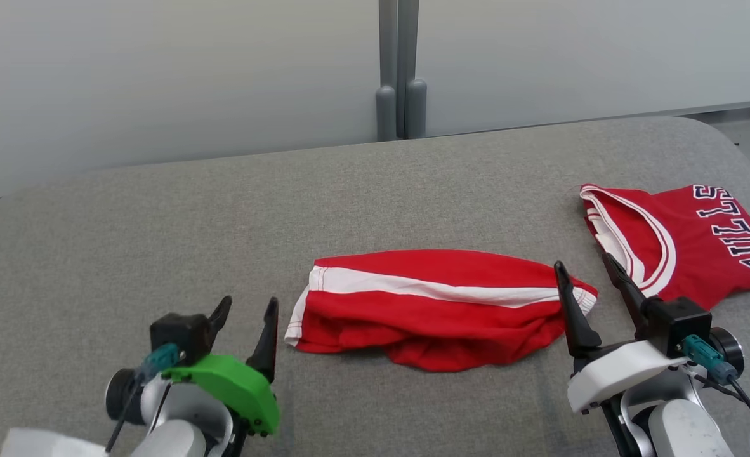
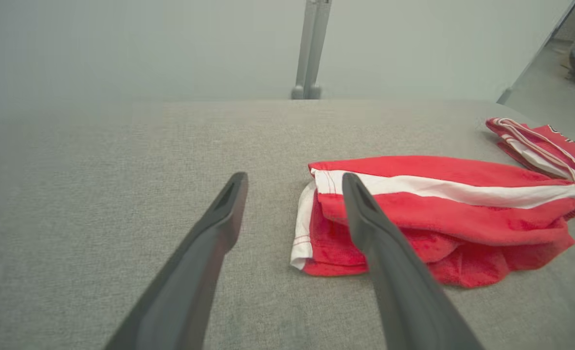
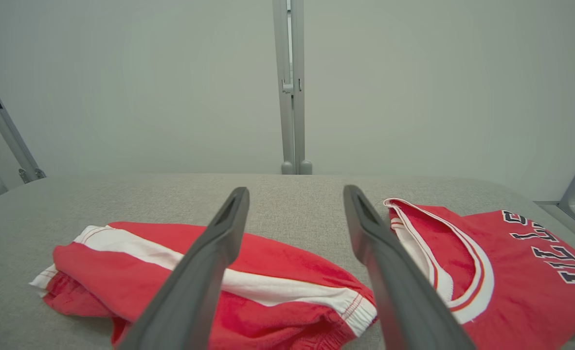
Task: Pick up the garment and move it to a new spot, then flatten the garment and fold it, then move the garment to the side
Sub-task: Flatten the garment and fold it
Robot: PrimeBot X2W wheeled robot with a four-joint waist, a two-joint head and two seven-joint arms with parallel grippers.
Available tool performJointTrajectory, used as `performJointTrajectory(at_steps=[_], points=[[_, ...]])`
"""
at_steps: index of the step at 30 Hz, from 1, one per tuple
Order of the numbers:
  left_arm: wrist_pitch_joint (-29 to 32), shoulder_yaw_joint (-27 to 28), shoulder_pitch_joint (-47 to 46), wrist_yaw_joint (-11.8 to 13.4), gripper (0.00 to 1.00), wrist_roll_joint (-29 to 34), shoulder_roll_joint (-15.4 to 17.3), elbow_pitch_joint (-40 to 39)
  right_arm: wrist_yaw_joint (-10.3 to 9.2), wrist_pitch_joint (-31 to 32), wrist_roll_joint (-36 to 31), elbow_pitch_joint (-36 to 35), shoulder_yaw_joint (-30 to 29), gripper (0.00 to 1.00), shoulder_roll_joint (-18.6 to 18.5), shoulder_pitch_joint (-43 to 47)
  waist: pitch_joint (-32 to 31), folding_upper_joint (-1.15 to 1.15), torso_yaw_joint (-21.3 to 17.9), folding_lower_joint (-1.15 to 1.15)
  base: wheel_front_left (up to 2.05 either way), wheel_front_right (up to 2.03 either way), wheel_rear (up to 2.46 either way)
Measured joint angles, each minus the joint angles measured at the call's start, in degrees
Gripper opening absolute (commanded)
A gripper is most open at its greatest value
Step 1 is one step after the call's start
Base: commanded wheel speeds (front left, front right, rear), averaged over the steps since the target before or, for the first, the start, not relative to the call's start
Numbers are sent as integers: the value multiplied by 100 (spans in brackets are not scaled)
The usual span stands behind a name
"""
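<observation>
Both pairs of jaws stand wide apart, empty. The left gripper [image 1: 249,304] hovers just beside the left end of the folded red-and-white garment [image 1: 432,304], and the right gripper [image 1: 582,260] hangs at its right end. The garment lies mid-way along the grey padded surface [image 1: 223,222], with a red jersey [image 1: 698,254] just beyond on the right.

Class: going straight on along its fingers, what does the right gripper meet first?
Likely the bare grey surface between the red shorts and the jersey, perhaps brushing the shorts' end; depth is unclear.
</observation>
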Motion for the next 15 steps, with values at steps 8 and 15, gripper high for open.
performJointTrajectory(at_steps=[8, 15], points=[[1279, -165, -1263, -714, 100, -678, -487, 1151, 0, 41, 0, -38, 55, 100, 2, -103, 276, 0, -219, 0, 0, 0, 0], [2028, -119, -2063, -893, 100, -1007, -708, 2274, 0, 1, 0, -36, 97, 100, 4, -294, 644, 0, -494, 0, 0, 0, 0]])
